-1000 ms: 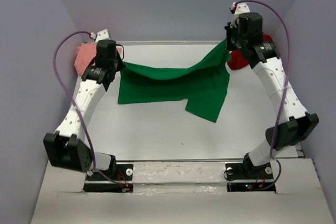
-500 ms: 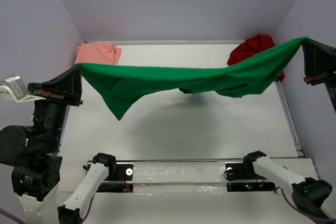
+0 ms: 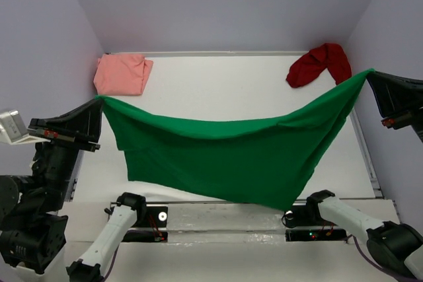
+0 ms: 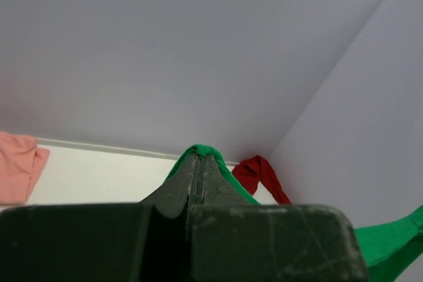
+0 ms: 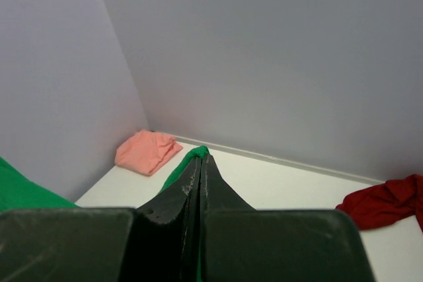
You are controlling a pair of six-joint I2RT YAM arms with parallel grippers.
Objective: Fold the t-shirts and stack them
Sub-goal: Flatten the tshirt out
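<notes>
Green t-shirt (image 3: 225,156) aloft between both grippers (image 3: 99,100) (image 3: 371,73)

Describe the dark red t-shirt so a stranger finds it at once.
On the white table, go to the far right corner. The dark red t-shirt lies crumpled there. The salmon-pink t-shirt lies far left; the green t-shirt hangs midair.

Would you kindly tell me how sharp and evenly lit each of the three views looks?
Top view: soft, even light; the green shirt is sharp. Left wrist view: the left hand is a dark, underlit mass at the bottom; the wall is evenly lit. Right wrist view: likewise the right hand is dark, and the pink shirt looks slightly soft.
</notes>
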